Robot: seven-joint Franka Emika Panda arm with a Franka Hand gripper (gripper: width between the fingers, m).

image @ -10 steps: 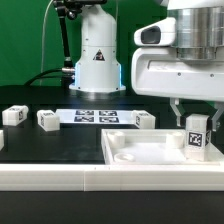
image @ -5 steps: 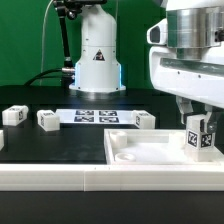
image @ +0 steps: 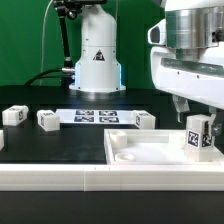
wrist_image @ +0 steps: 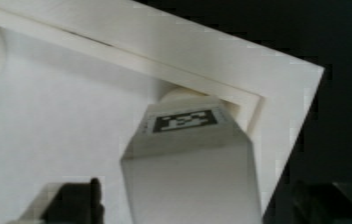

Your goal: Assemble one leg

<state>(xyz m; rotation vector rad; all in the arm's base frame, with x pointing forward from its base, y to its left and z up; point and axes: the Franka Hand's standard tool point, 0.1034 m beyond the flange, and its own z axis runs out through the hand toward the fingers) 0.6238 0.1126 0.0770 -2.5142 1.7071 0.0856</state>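
Observation:
My gripper (image: 196,120) is at the exterior view's right, open around a leg (image: 198,137). This leg is a small white post with a black-and-white tag. It stands upright at the right corner of the flat white square panel (image: 140,152). In the wrist view the same leg (wrist_image: 191,165) runs between my fingers, with its tag facing the camera. Two dark fingers show beside it. Four more legs lie on the black table: three at the left (image: 13,115) and one near the middle (image: 143,120).
The marker board (image: 95,116) lies flat at the back middle of the table. A long white rim bar (image: 55,176) runs along the front edge. The robot base (image: 97,55) stands behind the marker board.
My gripper has opened around the leg at the panel's right corner. The loose legs have not moved.

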